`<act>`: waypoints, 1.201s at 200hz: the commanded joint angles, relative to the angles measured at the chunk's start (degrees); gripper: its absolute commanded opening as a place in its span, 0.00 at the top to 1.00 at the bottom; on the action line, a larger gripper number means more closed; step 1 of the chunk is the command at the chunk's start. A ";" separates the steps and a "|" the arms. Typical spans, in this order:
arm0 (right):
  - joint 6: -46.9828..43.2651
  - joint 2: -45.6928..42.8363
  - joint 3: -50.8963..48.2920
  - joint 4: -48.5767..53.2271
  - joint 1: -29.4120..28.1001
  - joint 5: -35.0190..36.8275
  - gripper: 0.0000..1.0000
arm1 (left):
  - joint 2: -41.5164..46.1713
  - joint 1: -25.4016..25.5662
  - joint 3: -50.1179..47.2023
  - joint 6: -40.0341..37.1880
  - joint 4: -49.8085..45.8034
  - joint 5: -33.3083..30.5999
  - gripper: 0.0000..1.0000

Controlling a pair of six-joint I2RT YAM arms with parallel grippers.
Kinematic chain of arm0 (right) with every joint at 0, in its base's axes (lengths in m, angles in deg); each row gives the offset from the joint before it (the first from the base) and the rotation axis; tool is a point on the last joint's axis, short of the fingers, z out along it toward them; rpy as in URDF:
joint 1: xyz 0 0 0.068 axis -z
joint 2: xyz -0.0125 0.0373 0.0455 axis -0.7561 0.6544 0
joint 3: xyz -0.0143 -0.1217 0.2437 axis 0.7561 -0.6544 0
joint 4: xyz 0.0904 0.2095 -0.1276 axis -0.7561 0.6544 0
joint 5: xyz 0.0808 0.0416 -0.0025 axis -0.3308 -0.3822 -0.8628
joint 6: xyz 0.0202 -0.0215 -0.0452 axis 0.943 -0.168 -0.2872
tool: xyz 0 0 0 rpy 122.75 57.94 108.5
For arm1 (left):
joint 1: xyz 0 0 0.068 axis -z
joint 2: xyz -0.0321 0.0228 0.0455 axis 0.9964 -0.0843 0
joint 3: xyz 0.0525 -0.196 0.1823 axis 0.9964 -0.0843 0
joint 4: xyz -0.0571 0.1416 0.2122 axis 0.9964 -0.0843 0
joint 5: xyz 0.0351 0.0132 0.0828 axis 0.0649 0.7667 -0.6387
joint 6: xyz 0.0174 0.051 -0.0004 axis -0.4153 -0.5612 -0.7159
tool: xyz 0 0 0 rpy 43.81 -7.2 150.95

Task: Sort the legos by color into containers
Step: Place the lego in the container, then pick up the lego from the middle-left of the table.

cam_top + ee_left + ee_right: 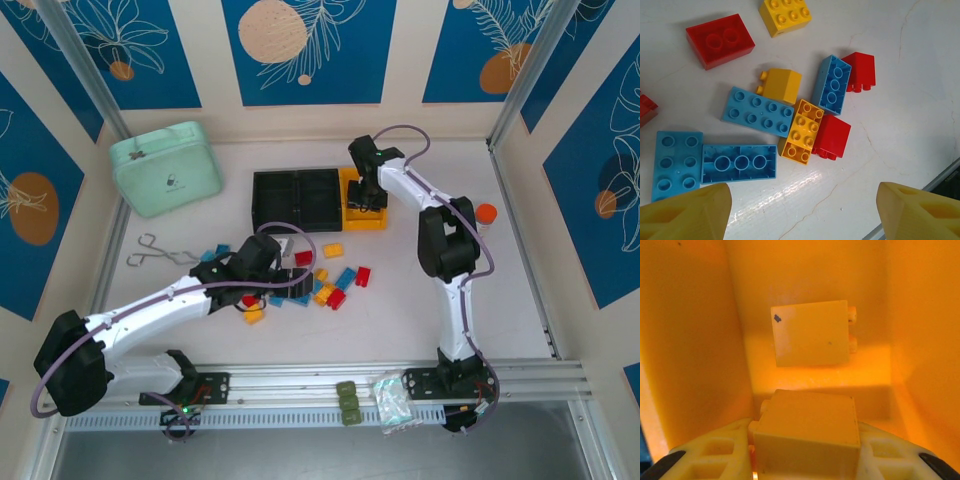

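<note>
Dropping step, right arm: the right pincer [805, 460] sits low inside the yellow-orange bin [690, 350], closed narrow on a yellow brick [807, 430] that touches both fingers. A second yellow brick [810, 340] lies on the bin floor just beyond.
Next move, right arm: by judgement, part the jaws so the brick falls beside its match, then rise straight up, since the bin walls stand close on both sides.
Picking step, left arm: the left pincer [797, 220] hangs over the loose legos [320, 285] on the table [920, 75], fingers wide apart and nothing between them.
Next move, left arm: pick one brick and come down squarely. The eight-stud yellow brick [802, 131] touches a long blue brick [757, 111] and a red brick [832, 136], so a finger could shove its neighbours. The big red brick [720, 40] lies apart with free sides, likely the easier grasp.
Containers [320, 172]: three joined in a row beyond the pile, with the two black bins [254, 200] left of the yellow-orange one. The black ones look empty.
Around: a mint-green case [165, 168] far left and metal tongs [150, 252] near it, both well apart from the pile.
In the way: the right arm hangs over the yellow-orange bin, so a left-arm delivery there would risk crowding it.
</note>
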 commanded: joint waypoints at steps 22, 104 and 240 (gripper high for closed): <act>0.97 1.94 2.24 1.78 0.00 1.17 0.57 | 0.33 0.26 -1.17 1.06 0.11 -0.99 0.24; 1.06 -0.22 2.02 1.85 -0.65 1.96 0.47 | 0.71 0.24 -1.53 1.60 0.32 -1.00 0.24; 0.70 -28.66 -23.11 -8.21 -4.77 -2.30 0.45 | 8.48 0.17 -3.00 5.50 -16.90 -12.87 0.25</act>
